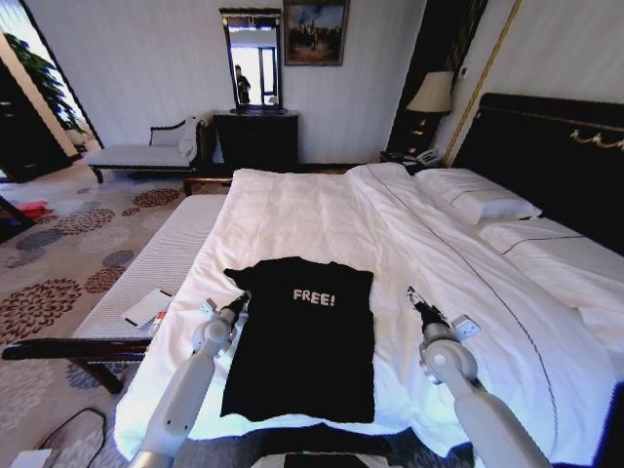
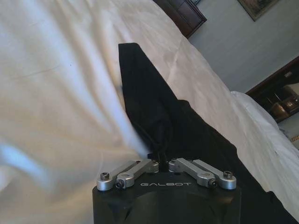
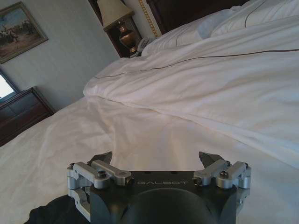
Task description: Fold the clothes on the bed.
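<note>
Judging from the head view, the fold is only begun: the T-shirt (image 1: 302, 336) lies flat and face up near the foot of the bed (image 1: 322, 210), "FREE!" lettering readable. Its sleeve on the robot's right appears already tucked in, giving a straight edge; the sleeve on the robot's left still sticks out. The body is at full length. Remaining work, in my estimate: the left side fold to finish and the lengthwise fold. The left gripper (image 1: 240, 299) sits at the base of that protruding sleeve. The right gripper (image 1: 413, 297) stands over the white duvet (image 1: 458, 283), just beside the shirt's straight edge and apart from it.

Left wrist view: the left gripper (image 2: 161, 158) has its jaws closed to almost nothing, and a pinch of black cloth rises between them (a grasp on the sleeve, as far as can be seen). The T-shirt (image 2: 154, 107) runs away from the gripper as a dark ridge over the white bedding.

Right wrist view: the right gripper (image 3: 156, 161) is spread wide, fingertips (image 3: 103, 157) well apart, holding nothing and touching nothing visible. White duvet (image 3: 196, 84) lies ahead; a scrap of the T-shirt (image 3: 51, 212) shows beside the gripper body.
</note>
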`<state>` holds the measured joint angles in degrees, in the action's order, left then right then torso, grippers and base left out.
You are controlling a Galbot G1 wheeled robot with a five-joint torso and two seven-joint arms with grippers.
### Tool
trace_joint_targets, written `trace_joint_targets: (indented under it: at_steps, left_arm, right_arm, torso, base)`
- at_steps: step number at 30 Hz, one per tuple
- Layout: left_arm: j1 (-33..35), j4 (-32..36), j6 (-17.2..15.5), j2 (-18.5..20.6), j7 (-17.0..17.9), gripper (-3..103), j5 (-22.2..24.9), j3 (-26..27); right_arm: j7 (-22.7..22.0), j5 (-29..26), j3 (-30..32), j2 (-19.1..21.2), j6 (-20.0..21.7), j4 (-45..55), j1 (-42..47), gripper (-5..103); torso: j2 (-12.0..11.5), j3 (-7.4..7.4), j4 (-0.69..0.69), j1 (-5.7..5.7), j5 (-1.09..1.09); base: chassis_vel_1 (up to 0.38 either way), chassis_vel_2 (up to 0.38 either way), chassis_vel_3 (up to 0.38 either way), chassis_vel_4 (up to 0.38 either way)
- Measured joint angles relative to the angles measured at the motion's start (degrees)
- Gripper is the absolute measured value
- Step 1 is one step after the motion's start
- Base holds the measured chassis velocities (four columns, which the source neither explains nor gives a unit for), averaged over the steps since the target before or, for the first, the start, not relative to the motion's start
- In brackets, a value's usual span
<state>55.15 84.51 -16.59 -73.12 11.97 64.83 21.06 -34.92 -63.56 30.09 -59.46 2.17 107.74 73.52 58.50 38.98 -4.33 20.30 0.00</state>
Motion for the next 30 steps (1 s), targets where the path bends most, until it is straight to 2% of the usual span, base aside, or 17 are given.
trace_joint_targets:
  at_steps: [13,21,24,30]
  left_arm:
    - [-1.09,0.91,1.07,0.48,-0.69,3,-1.59,-0.96]
    - [-2.15,4.73,1.73,2.66,-2.32,3,-6.97,-4.92]
    - [-1.49,6.22,1.96,3.89,-2.69,3,-9.31,-5.29]
    - [-1.40,7.01,2.01,5.20,-2.98,3,-10.04,-5.89]
  right_arm:
    - [-0.16,0.31,0.25,-0.02,-0.02,-0.55,0.19,100]
    - [-0.42,0.45,-0.12,0.10,-0.03,-0.82,-0.11,100]
    - [-0.55,0.45,-1.51,0.30,-0.03,-1.35,-1.39,100]
    - [-0.68,0.45,-1.49,0.45,0.01,-1.52,-1.30,100]
  torso:
    - [0.00,0.00,0.02,0.00,0.00]
    - [0.00,0.00,-0.03,0.00,0.00]
    - [0.00,0.00,0.05,0.00,0.01]
    - [0.00,0.00,0.01,0.00,0.00]
  base:
    - [0.000,0.000,0.000,0.000]
    - [0.000,0.000,0.000,0.000]
    - [0.000,0.000,0.000,0.000]
    - [0.000,0.000,0.000,0.000]
